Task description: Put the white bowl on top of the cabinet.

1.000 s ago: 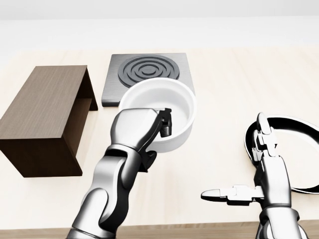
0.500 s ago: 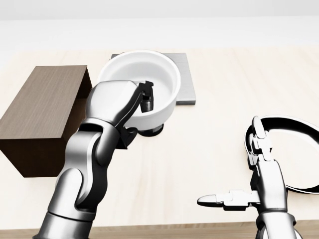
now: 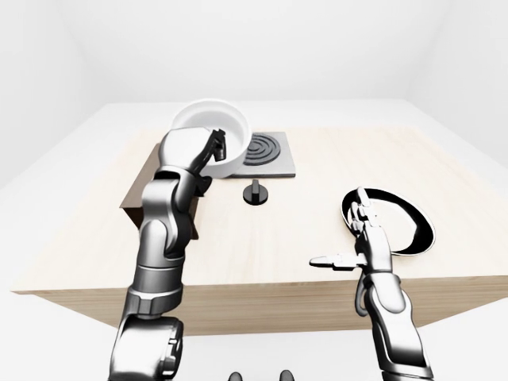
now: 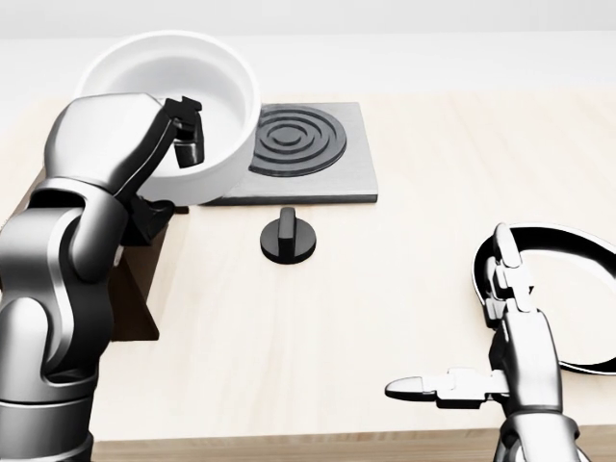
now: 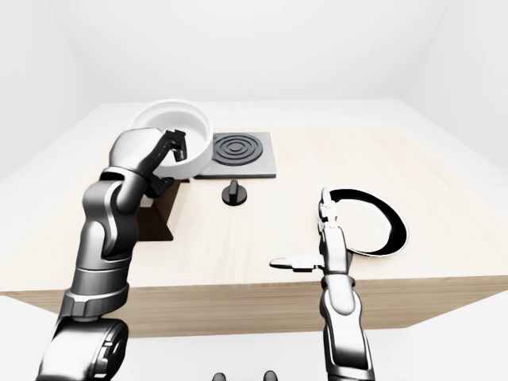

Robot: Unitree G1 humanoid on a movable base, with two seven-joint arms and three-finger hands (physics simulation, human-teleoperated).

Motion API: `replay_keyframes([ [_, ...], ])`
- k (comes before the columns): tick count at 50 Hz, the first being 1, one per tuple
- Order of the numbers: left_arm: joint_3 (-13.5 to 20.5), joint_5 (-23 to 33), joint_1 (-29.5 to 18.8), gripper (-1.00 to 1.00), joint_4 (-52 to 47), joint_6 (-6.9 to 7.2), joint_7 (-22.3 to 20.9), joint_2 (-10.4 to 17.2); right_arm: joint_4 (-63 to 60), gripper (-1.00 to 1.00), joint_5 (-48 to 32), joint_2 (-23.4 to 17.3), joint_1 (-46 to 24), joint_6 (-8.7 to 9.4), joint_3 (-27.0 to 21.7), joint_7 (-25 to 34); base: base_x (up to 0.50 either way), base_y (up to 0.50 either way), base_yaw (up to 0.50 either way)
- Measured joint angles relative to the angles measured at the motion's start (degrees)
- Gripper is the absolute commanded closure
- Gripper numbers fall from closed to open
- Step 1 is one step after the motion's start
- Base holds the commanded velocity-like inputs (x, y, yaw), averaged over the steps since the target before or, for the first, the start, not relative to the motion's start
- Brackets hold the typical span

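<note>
Head view, largest first: pale wooden table (image 4: 404, 289) across the whole lower picture. At far left, dark brown cabinet (image 4: 135, 289), mostly hidden behind the left arm — only a sliver of its open end showing under the elbow. Next, white bowl (image 4: 178, 91) at upper left, raised off the table and held above the cabinet end, its right side overlapping the left edge of the grey burner plate (image 4: 308, 159). Left hand (image 4: 149, 144) clamped on the bowl's near rim: dark fingertips hooked inside the wall, palm against the outside. Black-rimmed white plate (image 4: 568, 289) at right edge, flat on the table, partly cut off by the frame. Right hand (image 4: 500, 318) low at right, just over the plate's left rim — fingers apart, one pointing up the picture, another stretched out to the left, grasping nothing. Smallest: black round knob (image 4: 288, 238) standing on the table just below the burner plate, apart from it.
</note>
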Motion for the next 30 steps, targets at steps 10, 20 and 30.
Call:
replay_keyframes([
  [10, 2.06, -4.65, -1.97, 1.00, 4.09, 0.00, 3.00, 4.11, 0.53, -1.00, -0.28, -0.02, -0.26, -0.31, 0.21, -0.14, 0.00, 0.00, 0.00],
  [20, 3.67, -9.46, -3.80, 1.00, 10.01, 0.00, 7.85, 7.85, 1.24, -1.00, -0.57, -0.03, -0.38, -0.88, 0.43, -0.36, 0.00, 0.00, 0.00],
  [30, 4.97, -13.66, -5.13, 1.00, 15.66, 0.00, 13.49, 11.29, 1.42, -1.00, -0.85, 0.04, -0.21, -1.36, 0.59, -0.53, 0.00, 0.00, 0.00],
])
